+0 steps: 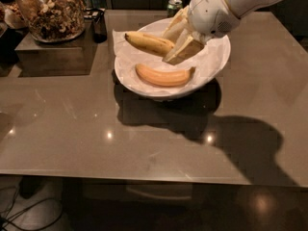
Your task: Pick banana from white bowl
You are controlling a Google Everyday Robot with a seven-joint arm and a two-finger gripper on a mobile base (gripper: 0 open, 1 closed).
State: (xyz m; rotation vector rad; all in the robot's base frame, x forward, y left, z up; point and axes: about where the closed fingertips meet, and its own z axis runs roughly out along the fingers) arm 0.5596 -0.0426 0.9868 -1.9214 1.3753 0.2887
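My gripper (172,44) is shut on the pale yellow speckled banana (148,43) and holds it by its right end, lifted above the left part of the white bowl (216,61). The banana sticks out to the left, its dark tip over the paper liner. The bowl stands on the brown table, lined with crumpled white paper. A smoother orange-yellow banana (162,76) still lies in the bowl below the gripper.
A glass jar of snacks (50,11) stands on a dark box (53,57) at the back left. A green can (174,6) stands behind the bowl. A dark small object (98,23) is beside the jar. The table's front edge (144,177) is near.
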